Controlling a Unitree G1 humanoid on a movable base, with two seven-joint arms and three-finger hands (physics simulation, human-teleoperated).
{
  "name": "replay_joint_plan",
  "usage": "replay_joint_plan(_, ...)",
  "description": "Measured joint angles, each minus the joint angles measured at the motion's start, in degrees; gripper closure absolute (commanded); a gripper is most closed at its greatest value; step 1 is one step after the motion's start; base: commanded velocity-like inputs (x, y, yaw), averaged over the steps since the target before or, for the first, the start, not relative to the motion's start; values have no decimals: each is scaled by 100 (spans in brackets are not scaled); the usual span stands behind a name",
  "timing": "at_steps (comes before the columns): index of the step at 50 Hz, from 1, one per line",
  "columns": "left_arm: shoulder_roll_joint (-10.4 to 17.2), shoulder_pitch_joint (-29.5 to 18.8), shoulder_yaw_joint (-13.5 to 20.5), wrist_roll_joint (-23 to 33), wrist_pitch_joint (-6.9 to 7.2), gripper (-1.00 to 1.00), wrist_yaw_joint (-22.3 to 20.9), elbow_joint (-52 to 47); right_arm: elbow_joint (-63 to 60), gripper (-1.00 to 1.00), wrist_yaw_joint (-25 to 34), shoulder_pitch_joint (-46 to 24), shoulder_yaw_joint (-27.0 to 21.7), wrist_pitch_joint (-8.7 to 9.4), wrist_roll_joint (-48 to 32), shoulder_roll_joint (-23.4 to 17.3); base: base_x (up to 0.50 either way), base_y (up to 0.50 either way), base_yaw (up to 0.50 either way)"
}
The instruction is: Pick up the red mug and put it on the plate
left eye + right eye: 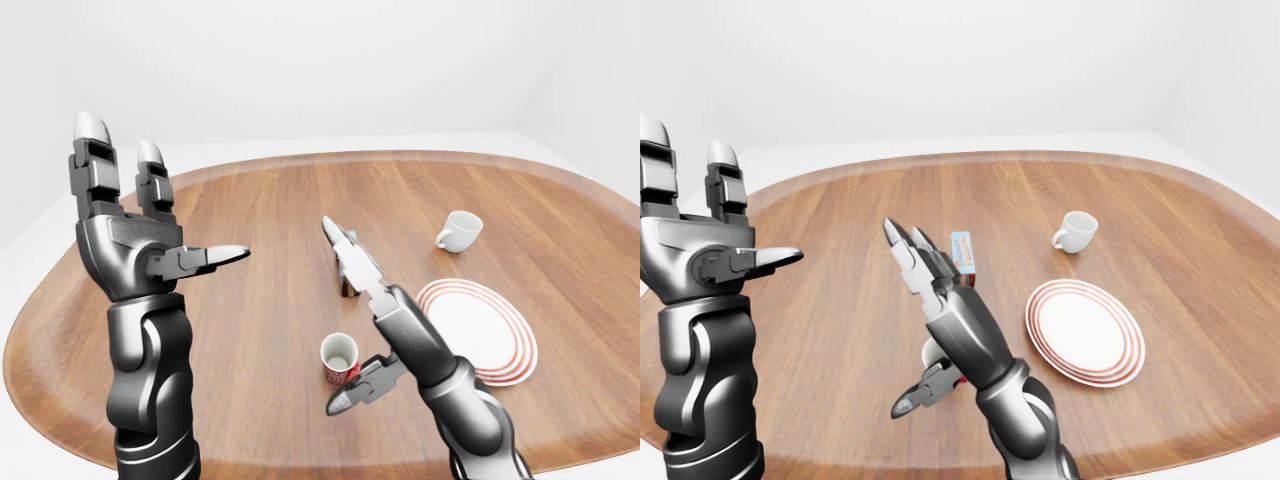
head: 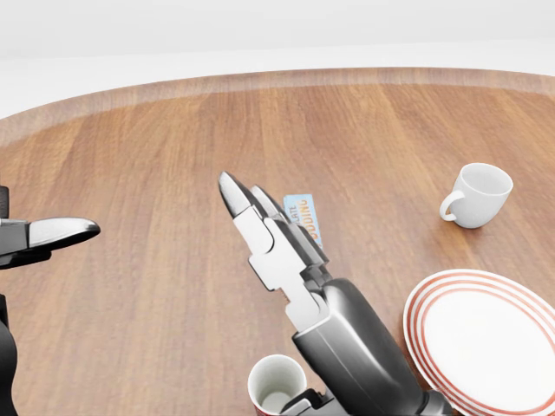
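Right hand (image 1: 362, 300), fingers spread, thumb beside the red mug (image 1: 340, 359) without gripping it. The mug stands upright on the bench (image 1: 250, 230), near the plate (image 1: 480, 330). Risk: closing from this offset, the thumb may tip the mug or push it away. Left hand (image 1: 130, 230) spread, raised, idle.

Red mug (image 1: 340, 360), white inside; white cup (image 1: 459, 231); white plate (image 1: 480, 332), red rings; brown wood-grain worktop (image 1: 260, 220); grey hands.
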Motion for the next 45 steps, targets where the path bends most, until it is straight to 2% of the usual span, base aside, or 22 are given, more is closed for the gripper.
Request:
replay_joint_plan(13,10,-9,9,-14,0,-100,6,-3,203,-100,432,4,283,0,-969,56,0,0,0)
replay_joint_plan(25,16,-23,12,-47,0,-100,29,-46,345,-100,866,52,305,0,-1803,118,0,0,0)
replay_joint_plan(45,14,-9,12,-67,0,-100,29,-59,673,-100,1136,236,223,0,-2499,189,0,0,0)
